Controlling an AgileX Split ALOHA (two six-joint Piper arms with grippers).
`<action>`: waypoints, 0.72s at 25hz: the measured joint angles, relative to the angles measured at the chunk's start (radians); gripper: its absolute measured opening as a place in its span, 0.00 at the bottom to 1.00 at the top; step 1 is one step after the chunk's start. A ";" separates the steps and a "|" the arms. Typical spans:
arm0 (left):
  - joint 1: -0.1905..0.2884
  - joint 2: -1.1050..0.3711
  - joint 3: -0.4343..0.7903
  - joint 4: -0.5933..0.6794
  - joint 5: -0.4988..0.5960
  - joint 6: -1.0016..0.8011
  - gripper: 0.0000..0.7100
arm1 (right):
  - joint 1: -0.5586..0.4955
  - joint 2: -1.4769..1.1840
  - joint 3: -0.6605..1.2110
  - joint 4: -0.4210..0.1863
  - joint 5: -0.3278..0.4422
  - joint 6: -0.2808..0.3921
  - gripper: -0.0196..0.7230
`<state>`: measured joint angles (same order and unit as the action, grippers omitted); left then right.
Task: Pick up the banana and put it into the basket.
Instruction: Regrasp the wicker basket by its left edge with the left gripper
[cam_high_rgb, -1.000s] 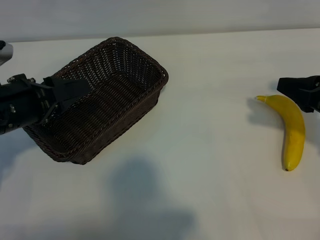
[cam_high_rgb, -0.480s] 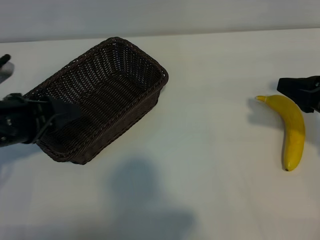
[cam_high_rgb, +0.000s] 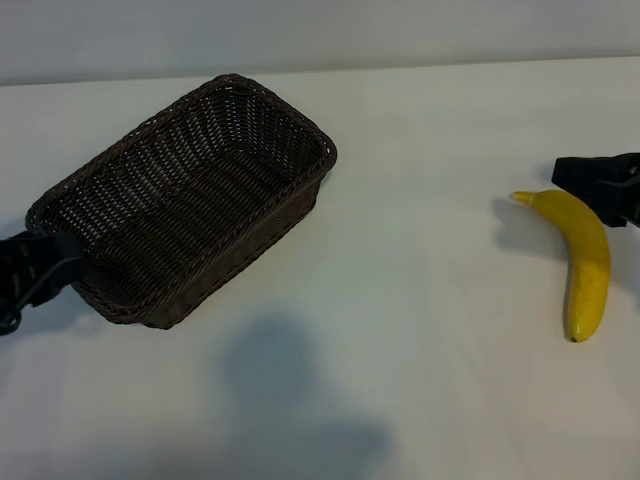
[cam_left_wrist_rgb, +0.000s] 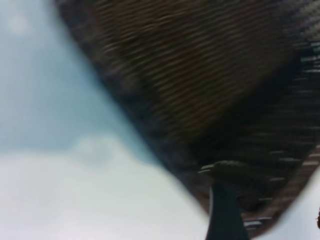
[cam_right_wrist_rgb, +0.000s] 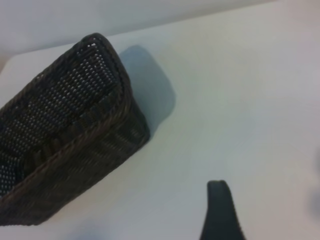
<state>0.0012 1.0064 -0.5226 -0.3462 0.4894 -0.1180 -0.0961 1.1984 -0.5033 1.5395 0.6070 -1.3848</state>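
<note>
1. Right gripper (cam_high_rgb: 600, 190): dark, two-fingered, at the far right edge of my exterior view, just beside the stem end of the banana. I read its fingers as spread partway with nothing between them. Whether a fingertip touches the fruit I cannot tell. One dark finger (cam_right_wrist_rgb: 220, 212) shows in its own wrist view, pointing toward the basket across bare table.

2. Single curved, smooth, bright yellow banana (cam_high_rgb: 588, 265): lying on the white table (cam_high_rgb: 430, 300) at the right side. Its long axis runs far-to-near, stem tip at the far end toward the left, blunt end nearest me. It lies directly on the near side of the right gripper, so I judge the right arm the one to take it; the grasp should close across the curve, not along it.

3. Rectangular dark brown woven wicker basket (cam_high_rgb: 190, 205): rounded corners, sloped sides, set diagonally at the left, well apart from the banana. Nothing in it.

4. Left gripper (cam_high_rgb: 30, 280): low at the left edge, just beside the basket's near left corner, fingers parted and holding nothing. Its wrist view shows blurred wicker and much bare table; contact with the rim I cannot confirm.

5. Status: banana not yet lifted; the carry runs from right to left across open table.
</note>
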 joint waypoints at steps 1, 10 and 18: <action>0.000 0.000 0.000 0.041 0.000 -0.036 0.67 | 0.000 0.000 0.000 0.000 0.003 0.000 0.68; 0.000 0.037 0.000 0.104 -0.030 -0.105 0.67 | 0.000 0.000 0.000 0.000 0.028 0.001 0.68; 0.000 0.155 0.000 0.104 -0.110 -0.106 0.67 | 0.000 0.000 0.000 0.000 0.031 0.001 0.68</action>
<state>0.0012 1.1612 -0.5226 -0.2425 0.3792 -0.2244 -0.0961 1.1984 -0.5033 1.5392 0.6383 -1.3841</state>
